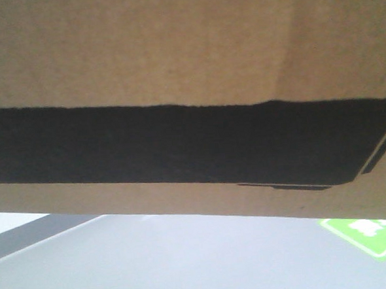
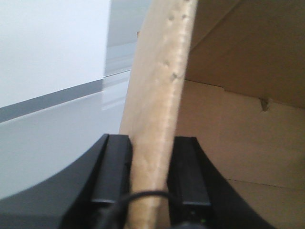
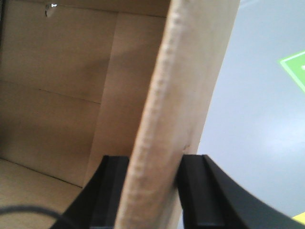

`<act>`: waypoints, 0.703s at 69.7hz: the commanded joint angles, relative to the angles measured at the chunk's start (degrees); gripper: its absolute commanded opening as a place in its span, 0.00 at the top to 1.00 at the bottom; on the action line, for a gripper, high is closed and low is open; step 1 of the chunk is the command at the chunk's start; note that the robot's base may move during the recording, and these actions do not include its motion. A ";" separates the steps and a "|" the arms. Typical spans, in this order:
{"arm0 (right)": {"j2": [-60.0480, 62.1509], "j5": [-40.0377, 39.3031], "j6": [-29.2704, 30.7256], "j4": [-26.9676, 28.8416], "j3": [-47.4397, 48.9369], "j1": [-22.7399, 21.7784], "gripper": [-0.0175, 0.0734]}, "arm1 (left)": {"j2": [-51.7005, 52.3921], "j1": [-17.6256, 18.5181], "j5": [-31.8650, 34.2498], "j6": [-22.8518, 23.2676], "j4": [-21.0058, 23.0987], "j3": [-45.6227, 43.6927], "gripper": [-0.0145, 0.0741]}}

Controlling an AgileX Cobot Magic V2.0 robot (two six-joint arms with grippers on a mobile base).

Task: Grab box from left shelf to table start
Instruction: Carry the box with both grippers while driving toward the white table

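The left end effector (image 2: 150, 142) is closed down on a side wall of the box (image 1: 174, 47). One black finger (image 2: 114, 167) sits on the wall's outer face and the other is pressed to its inner face, with the raw corrugated edge running up between them. A thin black cable (image 2: 143, 194) crosses the wall at the finger bases.

The right end effector (image 3: 155, 161) is in the same condition on a second wall of the box. Its jaws are narrowed to the thickness of the cardboard, one finger inside the box and one outside. Both wrist views look into the brown interior of the box, where I note fold lines.

In the front view the box fills the upper part, showing plain cardboard and a black printed panel (image 1: 180, 142) with a thin pale outline near one corner. Below the box lies a smooth grey surface (image 1: 187, 256), with a green marking (image 1: 372, 235) under the panel's outlined corner. I cannot tell whether that surface is the desk or the floor, nor how far the box stands off it.
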State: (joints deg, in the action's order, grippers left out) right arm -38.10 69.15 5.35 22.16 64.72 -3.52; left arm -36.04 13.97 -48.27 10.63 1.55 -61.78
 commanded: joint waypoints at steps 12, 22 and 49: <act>-0.73 -9.17 1.63 0.10 1.78 -0.56 0.74 | 0.72 1.07 4.65 -6.24 7.71 -1.93 0.94; -0.73 -9.06 1.63 0.10 1.78 -0.56 0.74 | 0.72 1.07 4.65 -6.24 7.71 -1.93 0.94; -0.73 -9.06 1.63 0.10 1.78 -0.56 0.74 | 0.72 1.07 4.77 -6.24 7.71 -1.93 0.94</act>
State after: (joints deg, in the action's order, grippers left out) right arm -38.10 69.45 5.35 22.16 64.72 -3.52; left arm -36.04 13.97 -48.27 10.63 1.55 -61.54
